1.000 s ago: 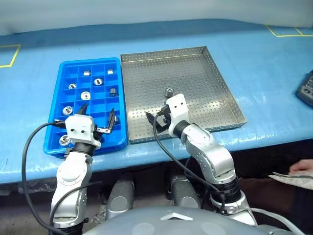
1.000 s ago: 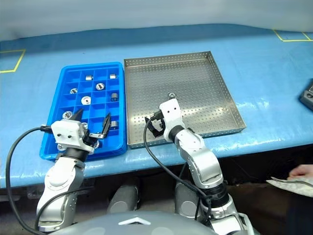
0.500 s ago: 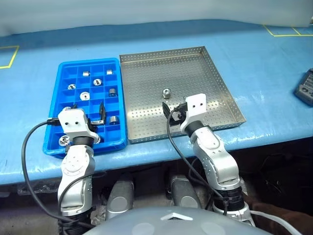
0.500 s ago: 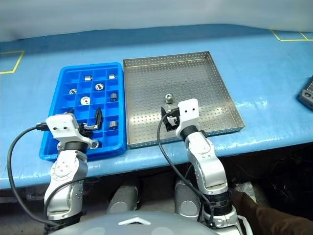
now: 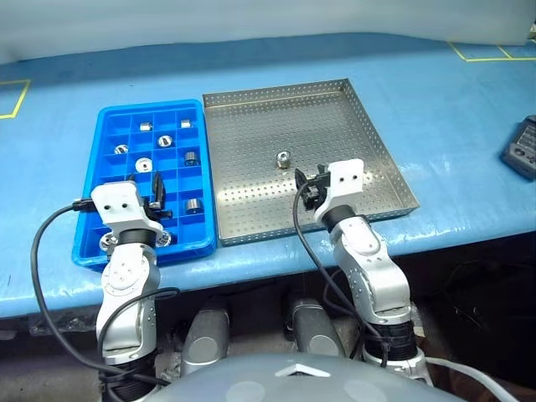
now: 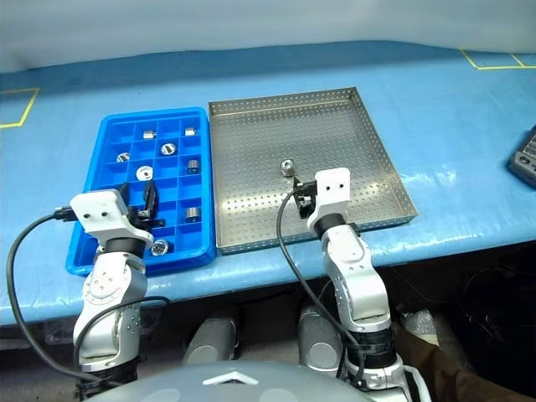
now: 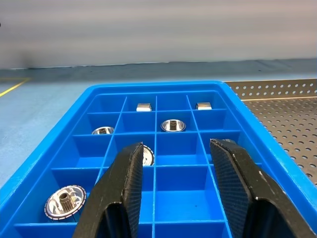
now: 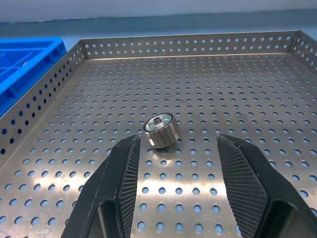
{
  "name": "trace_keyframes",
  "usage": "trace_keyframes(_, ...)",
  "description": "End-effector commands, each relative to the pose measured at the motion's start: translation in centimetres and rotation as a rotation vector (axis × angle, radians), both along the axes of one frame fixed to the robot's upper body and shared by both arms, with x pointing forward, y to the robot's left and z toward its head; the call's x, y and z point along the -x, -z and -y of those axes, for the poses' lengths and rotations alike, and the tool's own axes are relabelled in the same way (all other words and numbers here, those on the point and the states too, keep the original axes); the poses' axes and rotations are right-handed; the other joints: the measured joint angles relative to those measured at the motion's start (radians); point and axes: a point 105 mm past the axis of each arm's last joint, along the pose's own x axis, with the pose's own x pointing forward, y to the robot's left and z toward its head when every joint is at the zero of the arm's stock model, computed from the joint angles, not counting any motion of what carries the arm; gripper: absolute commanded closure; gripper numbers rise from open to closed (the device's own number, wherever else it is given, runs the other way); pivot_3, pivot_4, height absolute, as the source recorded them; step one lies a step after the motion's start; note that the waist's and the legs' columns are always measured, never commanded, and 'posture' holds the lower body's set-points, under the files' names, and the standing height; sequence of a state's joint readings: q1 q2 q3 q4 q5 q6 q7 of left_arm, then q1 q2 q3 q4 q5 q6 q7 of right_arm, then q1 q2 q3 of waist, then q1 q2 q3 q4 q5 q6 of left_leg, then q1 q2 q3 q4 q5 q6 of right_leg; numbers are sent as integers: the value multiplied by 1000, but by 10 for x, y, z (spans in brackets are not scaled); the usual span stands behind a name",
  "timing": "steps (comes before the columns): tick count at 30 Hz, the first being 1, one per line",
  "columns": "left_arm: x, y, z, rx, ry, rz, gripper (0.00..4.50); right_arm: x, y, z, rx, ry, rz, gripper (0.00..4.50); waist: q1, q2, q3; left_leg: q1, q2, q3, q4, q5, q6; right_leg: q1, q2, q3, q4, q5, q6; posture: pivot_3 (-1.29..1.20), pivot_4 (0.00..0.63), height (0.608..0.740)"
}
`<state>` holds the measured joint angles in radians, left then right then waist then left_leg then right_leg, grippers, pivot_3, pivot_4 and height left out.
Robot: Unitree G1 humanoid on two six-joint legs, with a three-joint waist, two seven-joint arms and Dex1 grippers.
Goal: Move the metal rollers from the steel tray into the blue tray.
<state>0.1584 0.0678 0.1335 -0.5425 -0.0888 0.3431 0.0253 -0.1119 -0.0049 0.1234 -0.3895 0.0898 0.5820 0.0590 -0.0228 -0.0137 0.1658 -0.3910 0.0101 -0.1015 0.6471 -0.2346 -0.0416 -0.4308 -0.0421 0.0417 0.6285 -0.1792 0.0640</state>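
One metal roller (image 5: 283, 157) lies on the steel tray (image 5: 335, 126), near its middle. My right gripper (image 8: 178, 141) hovers level just short of that roller (image 8: 159, 131), open, with nothing between its fingers. Several more metal rollers (image 5: 164, 141) sit in compartments of the blue tray (image 5: 151, 105), to the left of the steel tray. My left gripper (image 7: 176, 148) hangs over the near end of the blue tray (image 7: 59, 119), its fingers a little apart and empty.
Both trays stand side by side on a blue-covered table whose front edge (image 5: 335, 243) is close to my arms. A dark device (image 5: 521, 149) lies at the table's right edge. Yellow tape marks (image 5: 12, 96) show at the far left and far right.
Both grippers' fingers have drawn much closer together. My right gripper has swung right, in line behind the roller. A person's hand at the lower right is gone.
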Motion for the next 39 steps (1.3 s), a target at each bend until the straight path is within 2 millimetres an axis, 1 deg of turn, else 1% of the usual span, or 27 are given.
trace_keyframes(1,0,-5,2,3,1,24,2255,-16,-17,-14,-52,-44,27,1938,-2,0,0,0,0,0,0,0,0,0,0,0,0,0,0,66,150,740)
trace_keyframes(2,0,-5,3,4,2,22,2255,-21,-18,-18,-50,-51,21,1938,-2,0,0,1,0,0,0,0,0,0,0,0,0,0,0,73,150,740)
trace_keyframes(5,1,-3,5,7,8,15,2292,-43,-20,-28,-80,-16,-12,1332,-1,0,0,1,0,0,0,0,0,1,0,0,0,0,0,89,150,740)
trace_keyframes(7,3,-1,5,13,5,11,2292,-60,-16,-33,-63,22,-39,693,1,0,0,1,0,0,-1,0,0,1,1,0,0,0,0,114,150,740)
trace_keyframes(9,5,1,5,12,3,9,2292,-73,-12,-33,-51,56,-65,63,5,0,0,1,0,0,-1,0,0,1,0,0,0,0,0,131,150,740)
trace_keyframes(11,6,1,5,12,0,9,2292,-79,-10,-33,-56,65,-72,22,14,0,0,0,-1,-1,-2,0,0,1,0,0,-1,1,-1,139,150,740)
trace_keyframes(15,9,2,4,14,-10,10,2292,-91,-5,-26,-35,132,-86,22,16,0,0,-1,-1,-2,-2,-1,1,0,0,0,-2,1,-1,161,150,740)
trace_keyframes(18,10,2,7,6,17,15,2292,-94,7,-23,-16,153,-123,22,15,1,1,-1,-1,-2,-2,-1,1,0,0,0,-1,1,-1,166,150,740)
trace_keyframes(23,11,4,11,7,35,12,2292,-94,30,-22,12,144,-198,22,13,1,1,0,-1,-2,-2,-1,1,0,0,0,-1,0,-1,174,150,740)
trace_keyframes(26,11,4,12,8,36,14,2292,-93,36,-24,27,114,-207,613,13,2,1,-1,-1,-2,-2,-1,1,0,0,0,-1,0,-1,177,150,740)
trace_keyframes(27,11,4,12,10,35,15,2292,-93,37,-26,24,103,-211,613,13,2,1,-1,-1,-2,-2,-1,1,0,0,0,-1,0,-1,177,150,740)
trace_keyframes(30,12,5,12,8,36,14,2292,-93,38,-29,11,76,-205,1393,14,2,1,-1,-1,-2,-2,-1,1,0,0,0,-1,0,-1,181,150,740)
trace_keyframes(34,13,5,10,5,29,14,2292,-92,34,-31,10,65,-188,2613,14,2,1,0,-1,-2,-2,-1,1,0,0,0,-1,0,-1,190,150,740)
trace_keyframes(37,17,0,6,31,12,48,2292,-88,24,-41,8,18,-151,2621,15,2,1,-1,-1,-2,-2,-1,1,0,0,0,-1,0,-1,207,150,740)
trace_keyframes(39,20,-7,3,34,2,80,2292,-83,13,-55,1,-48,-118,2621,15,2,1,-1,-1,-2,-2,-1,1,0,0,0,-1,0,-1,227,150,740)
